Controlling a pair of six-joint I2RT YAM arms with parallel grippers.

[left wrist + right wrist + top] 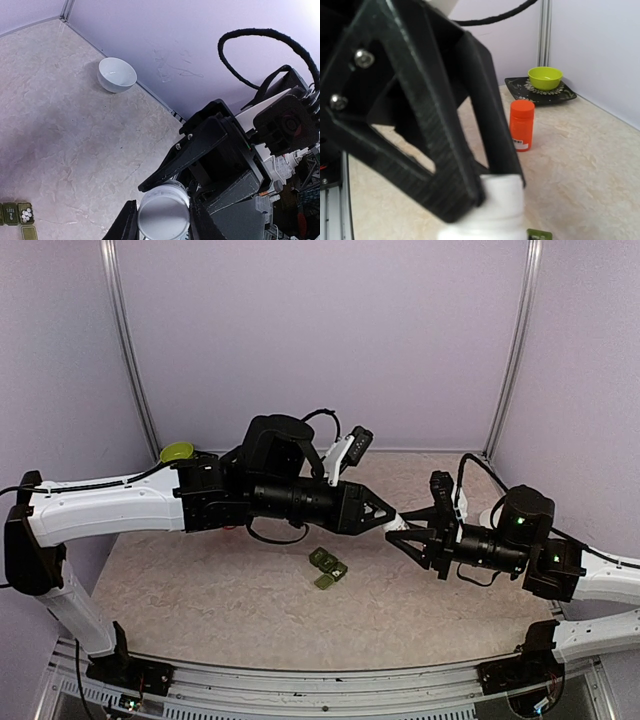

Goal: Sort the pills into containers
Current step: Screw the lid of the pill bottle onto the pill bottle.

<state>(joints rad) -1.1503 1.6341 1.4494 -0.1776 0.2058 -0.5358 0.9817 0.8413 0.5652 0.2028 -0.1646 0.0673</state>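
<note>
- Holding a white bottle (164, 216) aloft between both tools: right tool (402, 537) pressed tight on its body, left tool (388, 516) closed about its round end, seemingly touching both sides, though the wrist view crops it.
- Likely gripped this way so one tool braces while the other twists the cap off, ahead of pouring.
- Below and left of the white bottle, flat on the counter (220, 580): the containers (328, 568), one compartment open with several white pills (26, 215) inside.
- Beyond the white bottle: red bottle (522, 125) upright and capped; farther, green bowl (545, 77) on a dark plate (517, 85).
- On the white bottle's other side, by the wall: white bowl (117, 74), nothing showing inside.
</note>
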